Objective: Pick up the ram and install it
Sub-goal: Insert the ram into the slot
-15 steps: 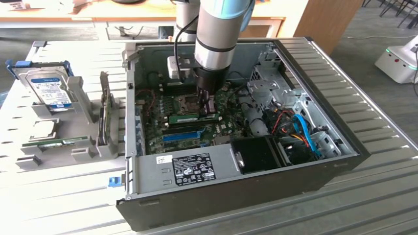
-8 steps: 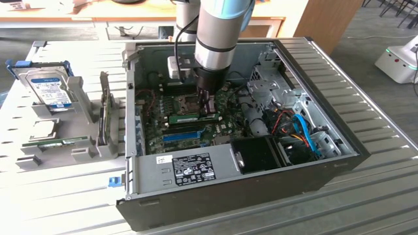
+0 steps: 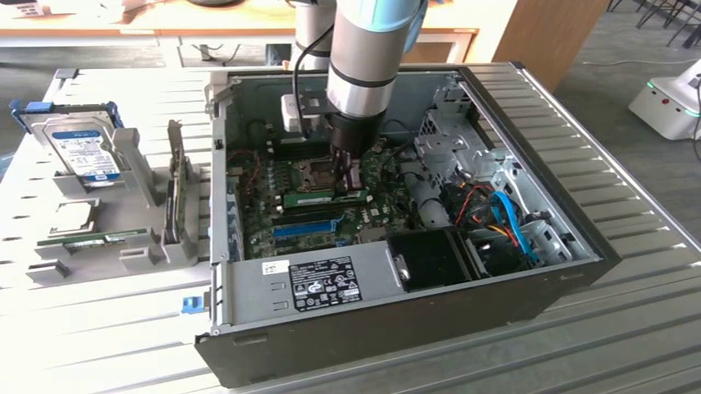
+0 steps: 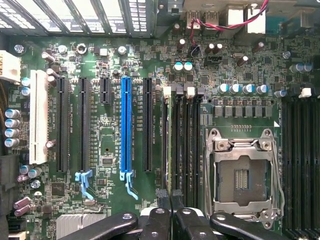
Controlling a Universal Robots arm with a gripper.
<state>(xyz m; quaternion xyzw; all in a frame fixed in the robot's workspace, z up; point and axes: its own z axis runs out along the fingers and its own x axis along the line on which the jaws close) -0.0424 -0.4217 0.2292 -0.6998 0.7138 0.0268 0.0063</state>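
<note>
The ram [image 3: 318, 198] is a thin green stick lying along the memory slots of the motherboard [image 3: 268, 234] inside the open computer case. In the wrist view the ram [image 4: 171, 145] shows edge-on, standing in line with the black slot beside the CPU socket [image 4: 242, 175]. My gripper [image 3: 353, 182] comes straight down onto it near its end on the exterior view's right. The black fingertips [image 4: 162, 200] stand almost together, shut on the stick's top edge. I cannot tell whether the ram sits fully in the slot.
A long blue slot [image 4: 126, 130] and black card slots lie beside the memory slots. The case walls [image 3: 328, 283], drive cage [image 3: 460, 139] and cables [image 3: 504, 217] crowd the arm. A grey rack [image 3: 121, 213] outside holds a hard drive [image 3: 88, 152] and another green stick [image 3: 93, 240].
</note>
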